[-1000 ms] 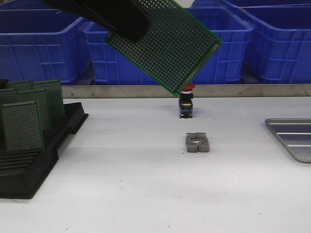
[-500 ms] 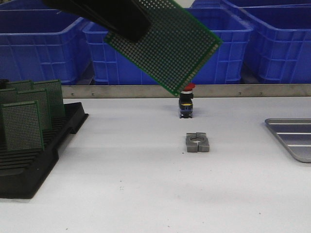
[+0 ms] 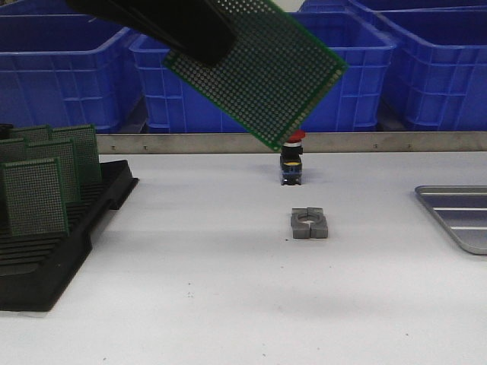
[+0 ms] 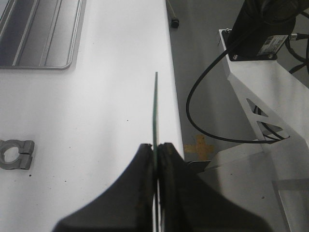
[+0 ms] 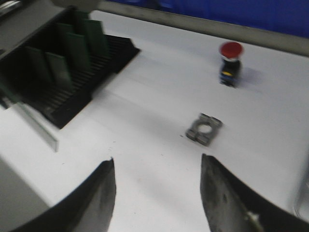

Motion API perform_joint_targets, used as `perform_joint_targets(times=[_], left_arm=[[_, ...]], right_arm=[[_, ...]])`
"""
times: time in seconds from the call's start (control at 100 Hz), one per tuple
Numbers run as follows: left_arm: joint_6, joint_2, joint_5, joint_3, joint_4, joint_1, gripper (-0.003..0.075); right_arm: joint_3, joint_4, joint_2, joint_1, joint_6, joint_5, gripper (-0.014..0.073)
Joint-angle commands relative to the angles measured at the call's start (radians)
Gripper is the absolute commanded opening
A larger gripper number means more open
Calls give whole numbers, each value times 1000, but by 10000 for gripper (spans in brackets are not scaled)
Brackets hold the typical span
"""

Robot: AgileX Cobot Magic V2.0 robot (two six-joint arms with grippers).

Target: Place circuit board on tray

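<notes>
Left gripper (image 4: pixel 155 151) clenched on circuit board (image 3: pixel 256 71) — held high, tilted, over the table's rear middle. Right gripper (image 5: pixel 158 191) released, empty. Tray (image 3: pixel 456 215) at right edge — carry across, level the board, lower flat inside the rim.

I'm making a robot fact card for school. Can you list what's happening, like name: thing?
Left gripper: shut on the circuit board, held up in the air
Right gripper: open, empty
Tray: on the table's right edge, nothing seen on it
Black rack: left side, holds more green boards
Middle of table: red button, grey metal clamp
Board on tray: not yet
</notes>
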Motion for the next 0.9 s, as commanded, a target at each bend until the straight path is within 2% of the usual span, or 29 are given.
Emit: perform_joint_targets(times=[0.0,0.08,0.17,0.48,0.63,0.81,0.89], left_arm=[[-6,-30,8,-24,-63,-9,-20],[-6,-30,8,-24,-63,-9,-20],[-6,-30,8,-24,-63,-9,-20],[-6,-30,8,-24,-65,-9,-20],[-6,-30,8,-24,-65,-9,-20],[-6,-30,8,-24,-65,-9,-20],[-6,-30,8,-24,-65,-9,-20]], right_arm=[[-36,209,46,7,-313,71,423],[-36,274,78,38,-521,104,423],[-36,302,110,90,-607,107,423],[-36,302,245,281,-613,49,423],[-36,363,304,360,-613,-21,423],[-36,454,371,394,-617,-48,419],[-36,475,382,394,-617,-37,351]])
